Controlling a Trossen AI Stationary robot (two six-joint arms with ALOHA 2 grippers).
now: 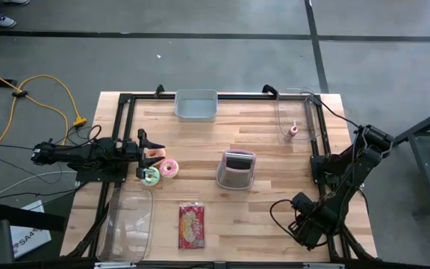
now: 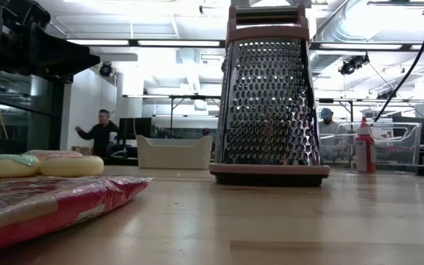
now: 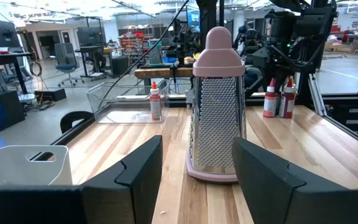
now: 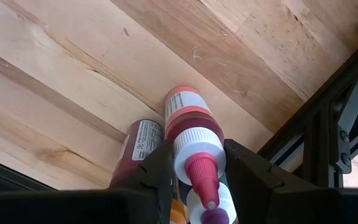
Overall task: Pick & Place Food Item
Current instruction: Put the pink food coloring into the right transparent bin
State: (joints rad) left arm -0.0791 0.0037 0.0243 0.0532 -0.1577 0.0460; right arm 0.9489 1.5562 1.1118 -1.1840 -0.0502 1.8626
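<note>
Clamping a red sauce bottle near the bench's right front corner, the right gripper points down. Left gripper waits open at the left edge.

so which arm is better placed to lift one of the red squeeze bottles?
Right. Its hand points down with both fingers already closed around the white cap of a red squeeze bottle at the table's right front corner. The left hand sits open and level at the far left edge, facing the pink metal box grater.

Overhead view, table-level view, two wrist views; shared pink grater mid-table
</note>
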